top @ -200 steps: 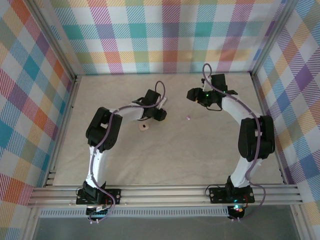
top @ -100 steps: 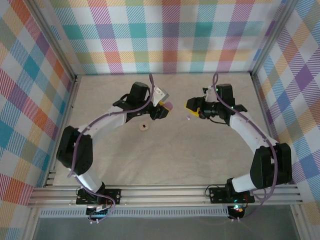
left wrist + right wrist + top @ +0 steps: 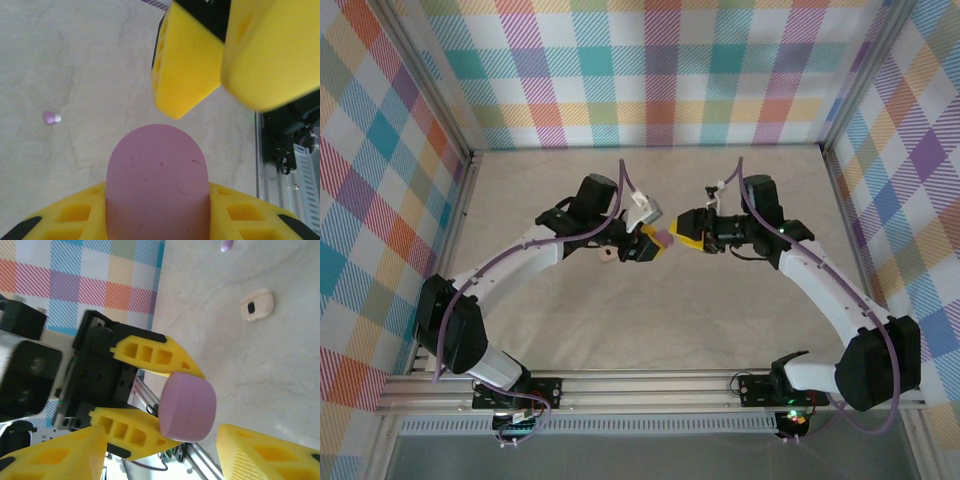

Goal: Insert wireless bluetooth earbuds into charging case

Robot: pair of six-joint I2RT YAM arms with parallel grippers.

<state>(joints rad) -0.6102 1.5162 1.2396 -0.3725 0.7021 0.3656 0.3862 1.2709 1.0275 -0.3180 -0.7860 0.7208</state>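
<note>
At mid-frame our left claw (image 3: 653,244) gripped the purple case (image 3: 157,175); the right claw (image 3: 686,231) gaped empty beside it (a handover, we judged); next needed: closing squarely on it.

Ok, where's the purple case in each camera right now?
Top external: purple case mid-table, where the two arms meet.
Left wrist: purple case bottom centre, close up.
Right wrist: purple case lower middle, between the left gripper's fingers.
Shared landmark: the right gripper, open, just opposite the case.
</note>
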